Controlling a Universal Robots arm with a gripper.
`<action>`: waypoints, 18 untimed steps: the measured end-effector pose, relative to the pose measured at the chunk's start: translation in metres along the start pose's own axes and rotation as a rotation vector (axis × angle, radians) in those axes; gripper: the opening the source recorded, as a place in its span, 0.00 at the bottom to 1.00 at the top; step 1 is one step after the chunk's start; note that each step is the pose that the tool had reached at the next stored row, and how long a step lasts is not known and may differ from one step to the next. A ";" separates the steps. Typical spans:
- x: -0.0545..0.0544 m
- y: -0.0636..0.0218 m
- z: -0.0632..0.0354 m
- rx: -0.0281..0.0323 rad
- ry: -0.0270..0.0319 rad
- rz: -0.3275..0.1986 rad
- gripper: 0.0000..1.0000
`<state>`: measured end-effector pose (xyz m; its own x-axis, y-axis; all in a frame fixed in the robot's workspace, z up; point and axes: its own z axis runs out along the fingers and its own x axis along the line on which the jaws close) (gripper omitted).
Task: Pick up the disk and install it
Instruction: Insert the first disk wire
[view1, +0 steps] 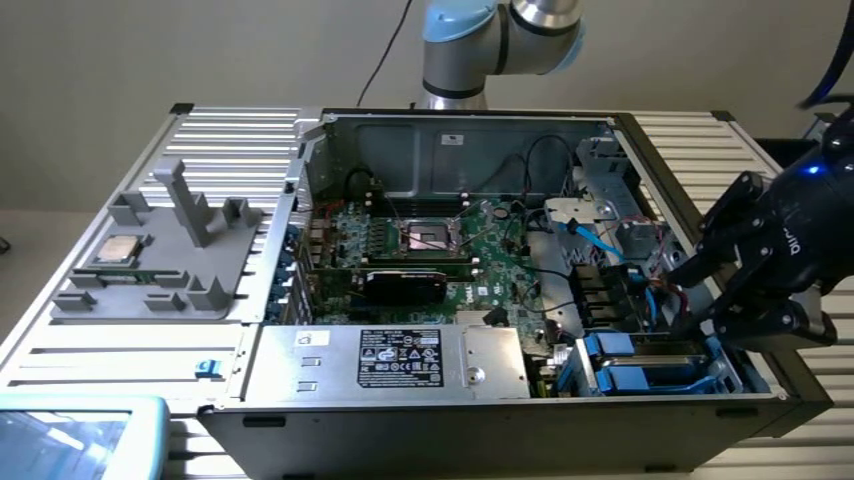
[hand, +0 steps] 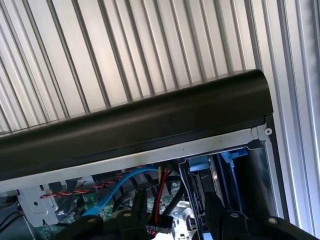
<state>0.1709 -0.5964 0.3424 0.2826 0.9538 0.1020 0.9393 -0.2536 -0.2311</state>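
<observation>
Disk, framed in its bright blue carrier, lies low in the drive bay at the corner of the open computer case, on the exterior view's right. My fingers hang just above that bay, spread wide, with nothing clamped between them. In the wrist view the carrier's blue plastic shows beyond the gap, apart from both fingers.

Close around my fingers run cables: a light blue cable, a red lead, and a twisted red-and-black wire along the case's inner metal rail. The case's black outer edge crosses in front of me, and past it lies the ribbed metal counter.

Further into the case, towards the exterior view's left, sit the green motherboard, a black card across it, and a big silver box with a black label beside the bay. Well apart, on the counter at the exterior view's left, a grey tray carries a small square silver chip.
</observation>
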 end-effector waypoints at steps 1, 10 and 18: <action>0.000 -0.0003 0.0001 0.0083 -0.0018 0.003 0.58; 0.000 0.0004 0.0037 0.0579 -0.0131 0.021 0.55; 0.000 0.0007 0.0053 0.0756 -0.0173 0.024 0.48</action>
<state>0.1705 -0.5957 0.3371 0.3009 0.9504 0.0790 0.9147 -0.2642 -0.3058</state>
